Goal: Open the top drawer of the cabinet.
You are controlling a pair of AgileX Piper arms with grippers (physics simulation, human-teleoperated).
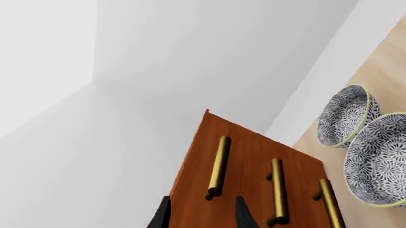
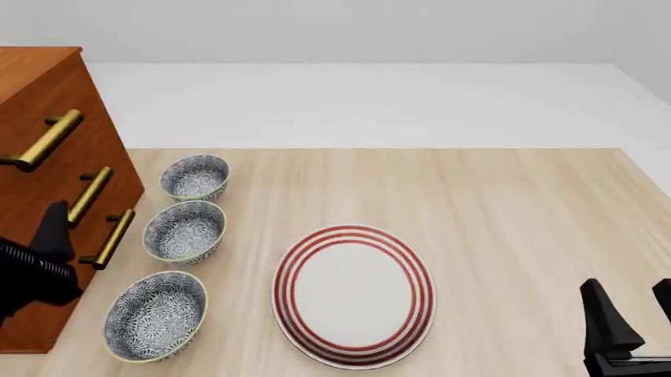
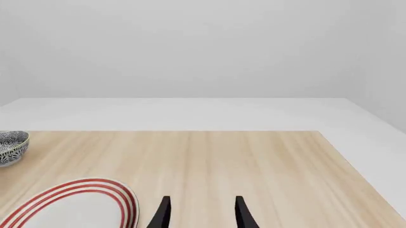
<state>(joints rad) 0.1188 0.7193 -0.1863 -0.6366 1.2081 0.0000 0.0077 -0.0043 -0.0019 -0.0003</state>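
The reddish-brown cabinet (image 2: 30,78) stands at the table's left edge, its front carrying three brass bar handles. The top drawer (image 2: 75,102) looks flush with the front, and its handle (image 2: 42,141) is the uppermost. In the left wrist view the top drawer (image 1: 201,142) and its handle (image 1: 217,167) lie just ahead of my left gripper (image 1: 203,213), which is open with nothing between the fingers. From the front, the left gripper (image 2: 44,236) hovers before the lower handles. My right gripper (image 2: 632,305) is open and holds nothing at the near right corner, as the right wrist view shows of the gripper (image 3: 203,211).
Three patterned bowls (image 2: 185,230) stand in a row just right of the cabinet. A red-ringed white plate (image 2: 354,294) lies at the table's middle front. The two lower handles (image 1: 277,191) sit below the top one. The bare wooden table (image 2: 504,220) stretches to the right.
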